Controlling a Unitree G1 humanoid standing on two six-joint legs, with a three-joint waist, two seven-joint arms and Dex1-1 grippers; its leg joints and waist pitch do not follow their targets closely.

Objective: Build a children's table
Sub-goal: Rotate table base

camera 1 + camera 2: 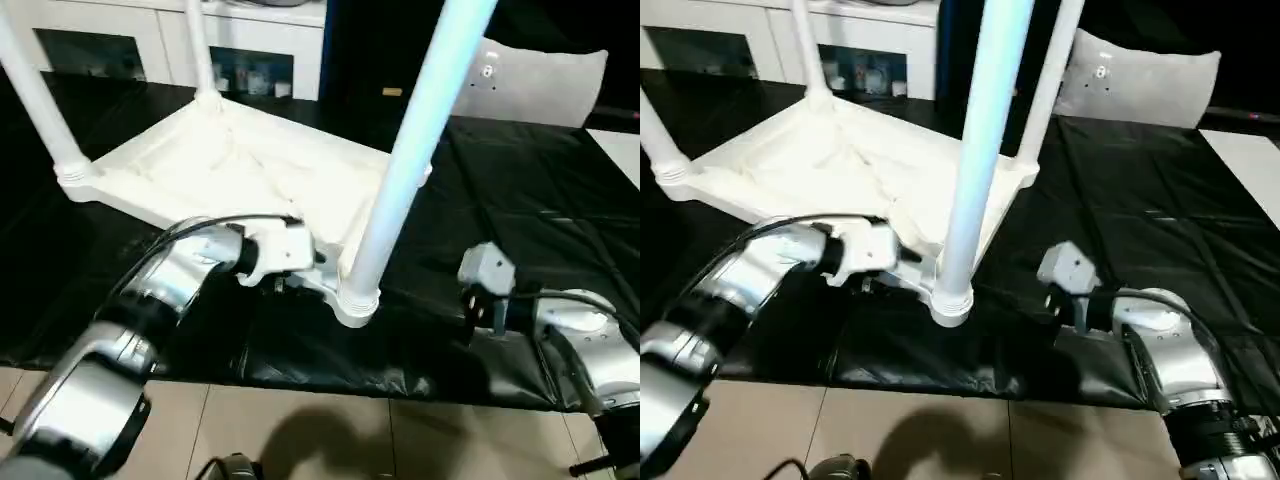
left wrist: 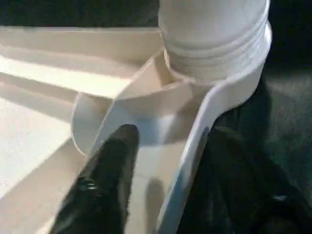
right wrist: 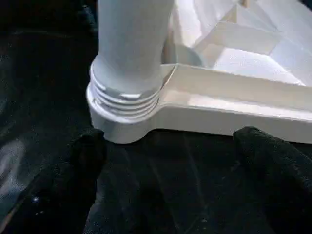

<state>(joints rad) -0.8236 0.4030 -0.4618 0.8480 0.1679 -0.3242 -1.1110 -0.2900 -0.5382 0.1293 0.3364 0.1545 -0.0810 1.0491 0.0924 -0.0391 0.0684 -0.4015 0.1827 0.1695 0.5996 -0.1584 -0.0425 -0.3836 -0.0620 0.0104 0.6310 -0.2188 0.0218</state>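
Note:
The children's table lies upside down on the black cover, its ribbed white underside [image 1: 230, 165] facing up. Legs stand in the corner sockets: the near leg [image 1: 415, 150], a left leg [image 1: 35, 90], a far leg [image 1: 200, 50] and a far right leg [image 1: 1052, 70]. My left gripper [image 2: 173, 132] straddles the top's rim just beside the near corner socket [image 2: 214, 63]. One finger [image 2: 107, 185] is inside the rim and the other outside, closing on it. My right gripper [image 3: 180, 161] hovers low over the cover to the right of that socket [image 3: 124, 114], open, with nothing between its fingers.
The work table's black cover [image 1: 520, 180] ends at a front edge [image 1: 330, 385] just below both arms, with tan floor beneath. A white glass-door cabinet [image 1: 150, 40] stands behind. A white panel [image 1: 540, 80] leans at the back right.

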